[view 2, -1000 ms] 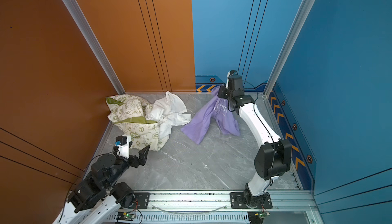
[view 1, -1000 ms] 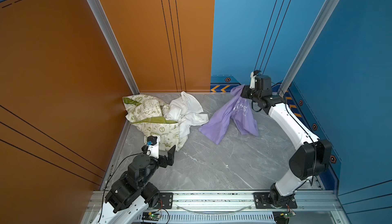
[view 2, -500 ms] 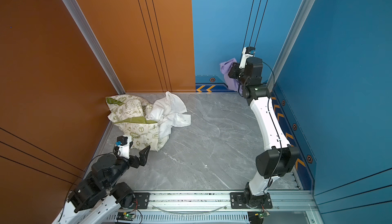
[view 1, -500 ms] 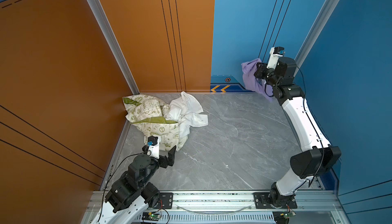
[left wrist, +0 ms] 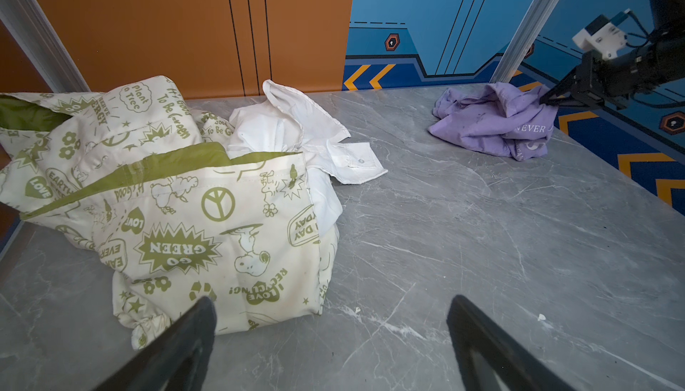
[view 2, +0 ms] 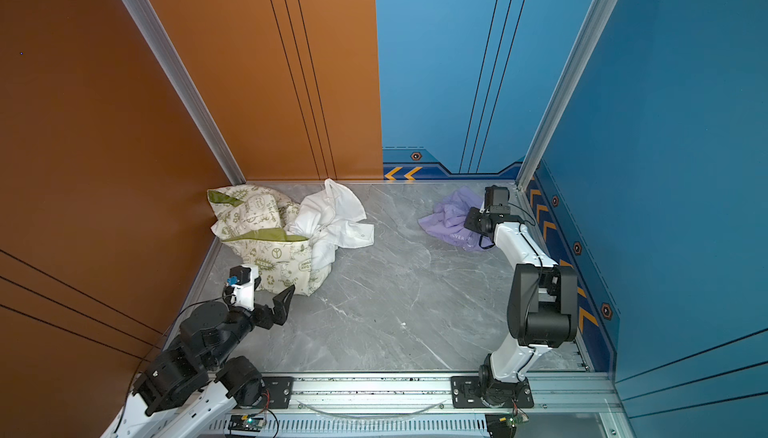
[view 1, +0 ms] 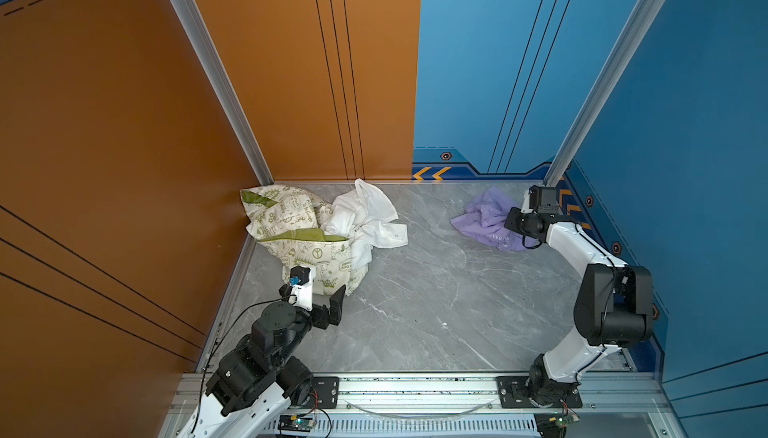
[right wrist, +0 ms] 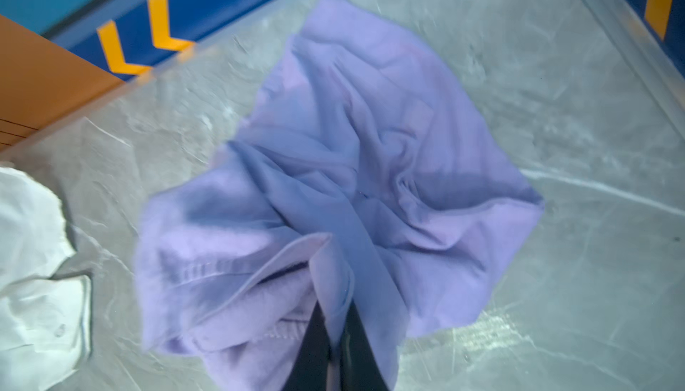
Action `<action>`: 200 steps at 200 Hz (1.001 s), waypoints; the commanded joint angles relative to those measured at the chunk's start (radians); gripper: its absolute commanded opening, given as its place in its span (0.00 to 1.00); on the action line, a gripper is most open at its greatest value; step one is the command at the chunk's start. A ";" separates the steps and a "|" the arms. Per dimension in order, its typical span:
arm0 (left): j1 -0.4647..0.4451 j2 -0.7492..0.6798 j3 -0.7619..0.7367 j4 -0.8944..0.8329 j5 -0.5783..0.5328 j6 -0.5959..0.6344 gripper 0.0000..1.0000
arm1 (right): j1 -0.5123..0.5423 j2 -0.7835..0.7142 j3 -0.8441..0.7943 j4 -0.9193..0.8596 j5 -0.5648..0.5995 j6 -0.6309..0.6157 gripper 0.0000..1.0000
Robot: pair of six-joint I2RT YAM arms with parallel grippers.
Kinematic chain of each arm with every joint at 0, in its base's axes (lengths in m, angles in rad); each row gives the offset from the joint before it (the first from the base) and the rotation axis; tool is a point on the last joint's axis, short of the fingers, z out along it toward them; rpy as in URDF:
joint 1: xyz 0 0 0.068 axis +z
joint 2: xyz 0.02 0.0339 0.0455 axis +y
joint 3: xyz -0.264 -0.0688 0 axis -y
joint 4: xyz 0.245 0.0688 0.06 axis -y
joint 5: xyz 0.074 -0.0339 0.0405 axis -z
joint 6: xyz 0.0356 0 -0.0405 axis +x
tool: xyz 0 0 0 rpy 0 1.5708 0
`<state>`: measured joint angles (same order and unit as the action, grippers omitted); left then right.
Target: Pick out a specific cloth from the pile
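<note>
The grey marble table (view 1: 415, 299) lies between the orange and blue walls in both top views. Toward ten o'clock on it, close to the orange wall (view 1: 291, 83), lies the pile (view 1: 320, 232). The larger part is a crumpled cream cloth (view 1: 286, 216) printed with green doodles. A white shirt (view 1: 361, 220) is bunched against its three o'clock side, touching it and partly under one of its folds.

The cloth (view 1: 484, 224), lavender with small white lettering, lies rumpled on the table at about two o'clock, near the blue wall (view 1: 478, 62) and well apart from the pile.

My right claw (right wrist: 335, 311) sits at the cloth's three o'clock edge. Its jaws are pinched close together with a fold of the lavender fabric caught between them, and most of the garment rests on the marble.

My left claw (left wrist: 331, 302) hovers at about eight o'clock, just beside the cream cloth's near edge, jaws spread wide and holding nothing.
</note>
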<state>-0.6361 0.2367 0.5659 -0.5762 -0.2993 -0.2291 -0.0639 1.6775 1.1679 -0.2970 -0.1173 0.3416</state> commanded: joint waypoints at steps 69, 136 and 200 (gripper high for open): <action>-0.022 -0.011 0.000 -0.026 -0.051 -0.003 0.98 | -0.044 -0.100 -0.154 -0.050 -0.010 0.082 0.59; -0.034 -0.025 0.002 -0.032 -0.080 -0.006 0.98 | 0.068 -0.264 -0.022 -0.023 0.031 0.113 0.97; -0.042 -0.031 0.001 -0.037 -0.092 -0.001 0.98 | 0.168 0.048 0.224 -0.167 -0.040 0.028 0.99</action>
<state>-0.6693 0.2214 0.5659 -0.5964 -0.3668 -0.2291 0.0872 1.6279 1.3560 -0.3607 -0.1127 0.4080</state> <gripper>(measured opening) 0.980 0.985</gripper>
